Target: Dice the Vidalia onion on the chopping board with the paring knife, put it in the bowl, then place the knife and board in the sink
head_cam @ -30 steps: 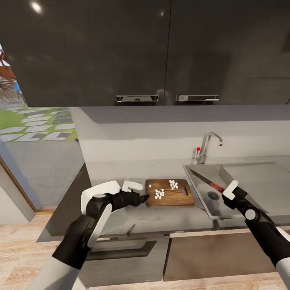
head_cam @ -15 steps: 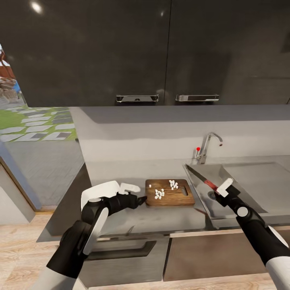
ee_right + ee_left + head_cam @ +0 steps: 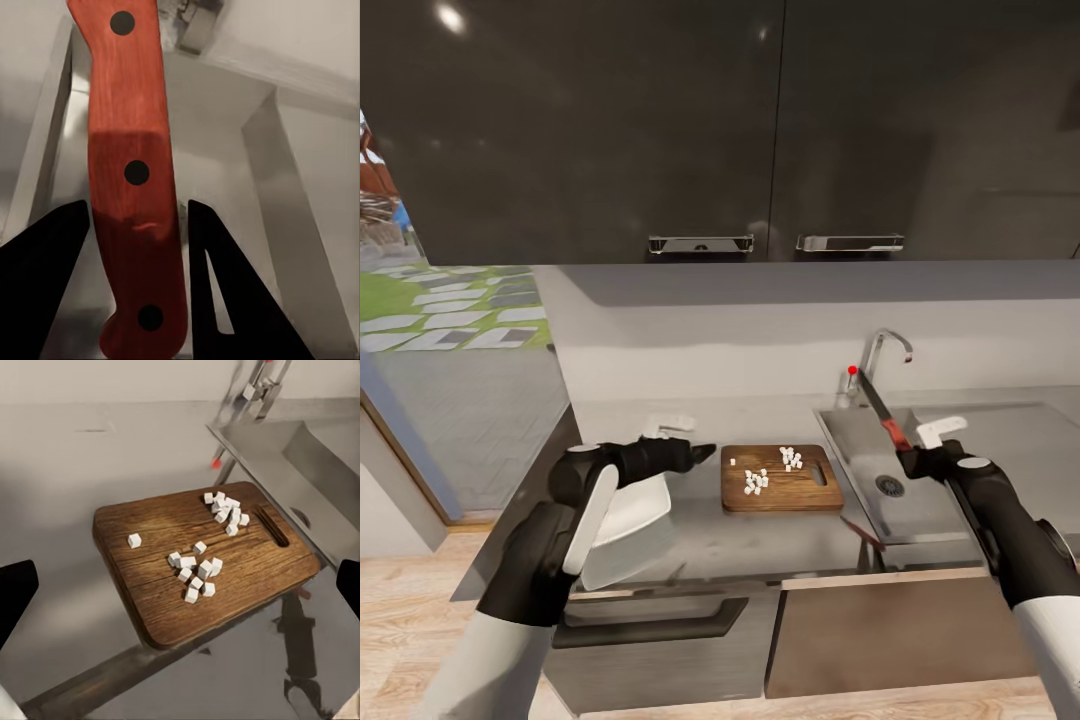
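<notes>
Diced onion (image 3: 772, 470) heaped in two small clusters of white cubes on the chopping board (image 3: 780, 492), centre of the head frame, one stray cube toward the board's far left corner. Dicing apparently done; nothing yet moved to the bowl. Board flat on the counter (image 3: 760, 545), its handle slot toward the sink (image 3: 920, 500), just beside the basin's left rim.

Paring knife (image 3: 882, 414) held up above the sink, right of centre, blade slanting up toward the tap (image 3: 880, 360) and red knob (image 3: 851, 370). Right gripper (image 3: 918, 462) with jaws pinching the red-orange handle, seen closely in the right wrist frame (image 3: 135, 187) with a dark finger (image 3: 41, 285) on either side.

White bowl (image 3: 628, 525) at lower left, upright behind the left forearm, partly hidden; whether resting on the counter or carried cannot be told. Left gripper (image 3: 695, 453) poised left of the board, jaws spread wide, dark tips at both edges of the left wrist frame, nothing between them.

Left to do, by this reading: cubes into the bowl, then knife and board into the sink.
</notes>
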### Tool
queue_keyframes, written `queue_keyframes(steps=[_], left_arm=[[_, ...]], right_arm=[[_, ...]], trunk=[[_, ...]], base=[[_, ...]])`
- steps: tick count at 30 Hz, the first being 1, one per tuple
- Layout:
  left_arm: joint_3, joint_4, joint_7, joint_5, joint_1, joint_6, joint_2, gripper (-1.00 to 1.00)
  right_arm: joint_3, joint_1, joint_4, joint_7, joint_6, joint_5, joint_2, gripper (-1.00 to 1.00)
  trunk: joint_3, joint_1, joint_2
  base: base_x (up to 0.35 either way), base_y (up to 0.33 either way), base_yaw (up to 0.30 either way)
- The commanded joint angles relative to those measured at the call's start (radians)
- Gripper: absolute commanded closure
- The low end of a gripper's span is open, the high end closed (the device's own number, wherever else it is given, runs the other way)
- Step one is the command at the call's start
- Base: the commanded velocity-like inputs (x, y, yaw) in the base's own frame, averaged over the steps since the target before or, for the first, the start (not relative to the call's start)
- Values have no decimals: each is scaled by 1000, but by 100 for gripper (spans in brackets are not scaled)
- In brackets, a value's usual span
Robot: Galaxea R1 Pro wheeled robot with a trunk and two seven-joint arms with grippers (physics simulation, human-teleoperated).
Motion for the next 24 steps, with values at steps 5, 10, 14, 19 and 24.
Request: queue_keyframes(steps=[5, 10, 14, 19, 24], left_arm=[[1, 33, -6, -3, -20, 9, -4, -100], [0, -11, -6, -3, -23, 11, -3, -100], [1, -27, -5, -3, -23, 13, -2, -100], [1, -32, -5, -3, -23, 13, -2, -100], [1, -33, -6, -3, -23, 13, -2, -100]], right_arm=[[-1, -20, -1, 5, 68, 0, 1, 100], [-2, -36, 16, 0, 126, -5, 5, 100], [-2, -44, 40, -17, 161, -5, 25, 100], [-2, -70, 122, -105, 172, -6, 39, 100], [-2, -104, 221, -185, 172, -6, 53, 100]], trunk=[[-2, 1, -2], [-2, 1, -2], [-2, 1, -2], [-2, 1, -2], [-2, 1, -2]], base=[[0, 0, 0], [0, 0, 0], [0, 0, 0], [0, 0, 0], [0, 0, 0]])
